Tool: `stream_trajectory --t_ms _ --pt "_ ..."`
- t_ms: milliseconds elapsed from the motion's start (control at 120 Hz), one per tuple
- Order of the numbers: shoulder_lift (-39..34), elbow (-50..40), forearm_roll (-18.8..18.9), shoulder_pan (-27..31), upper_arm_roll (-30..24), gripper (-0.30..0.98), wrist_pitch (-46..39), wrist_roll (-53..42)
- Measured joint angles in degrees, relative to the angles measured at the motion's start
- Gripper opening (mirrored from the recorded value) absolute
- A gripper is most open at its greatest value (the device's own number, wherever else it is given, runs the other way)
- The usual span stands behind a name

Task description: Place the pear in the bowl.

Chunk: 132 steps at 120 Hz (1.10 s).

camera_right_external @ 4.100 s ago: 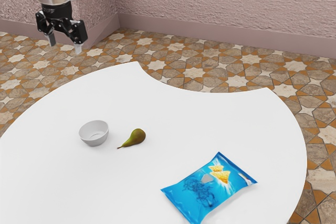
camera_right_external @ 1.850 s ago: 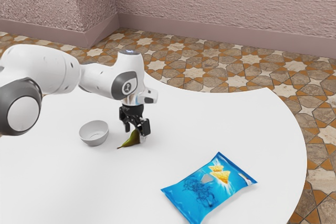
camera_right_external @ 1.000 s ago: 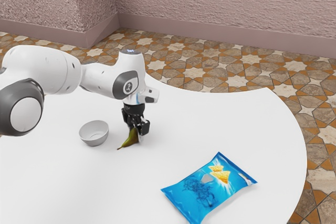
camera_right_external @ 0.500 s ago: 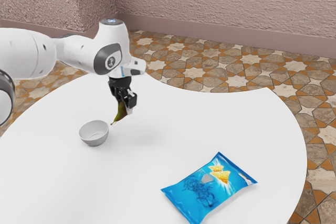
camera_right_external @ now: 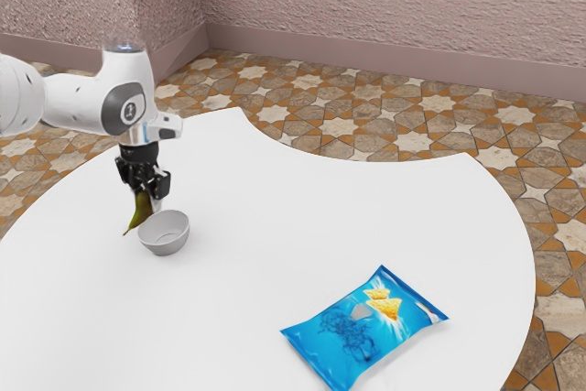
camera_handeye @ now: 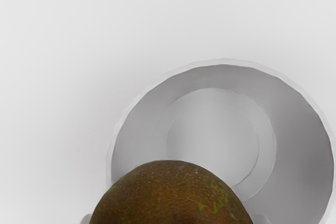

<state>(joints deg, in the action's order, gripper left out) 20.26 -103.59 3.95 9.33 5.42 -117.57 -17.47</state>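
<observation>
Near bowl point(camera_right_external: 166, 245) rim, pincer point(camera_right_external: 147, 201) clamped on pear point(camera_right_external: 139, 211), stem down; table point(camera_right_external: 284, 235) stretches wide between bowl and blue bag point(camera_right_external: 352, 336).

Re pear point(camera_right_external: 139, 211): is green-brn, hangs gripped & tilted, stem end low, nr bowl point(camera_right_external: 165, 244). Re latter: is lt grey, rnd, sits upright on wht tbl point(camera_right_external: 320, 226).

Exterior view: arm point(camera_right_external: 73, 103) cut off by left edge, table point(camera_right_external: 238, 318) by left and bottom edges. Wrist view: pear point(camera_handeye: 170, 198) cut off by picture edge, hides part of bowl point(camera_handeye: 296, 129), also cut off.
</observation>
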Motion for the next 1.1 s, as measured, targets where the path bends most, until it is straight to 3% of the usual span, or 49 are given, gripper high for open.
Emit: stream_trajectory --t_ms 133,300,467,608,800,1100 --pt "2.22 0.47 -0.79 0.26 -0.18 0.25 0.30 -0.07" --pt "3.25 2.25 -1.38 -0.01 -0.97 0.47 0.44 -0.45" --pt "2.70 2.41 -1.66 -0.09 -1.11 0.59 0.53 -0.76" --pt "-0.48 2.13 -2.07 -0.44 -1.11 0.64 0.56 -0.51" --pt "-10.66 2.30 -2.11 -2.86 -2.23 0.67 1.37 0.38" --pt "-17.25 9.42 -1.44 -4.01 -6.07 0.68 12.65 5.46"
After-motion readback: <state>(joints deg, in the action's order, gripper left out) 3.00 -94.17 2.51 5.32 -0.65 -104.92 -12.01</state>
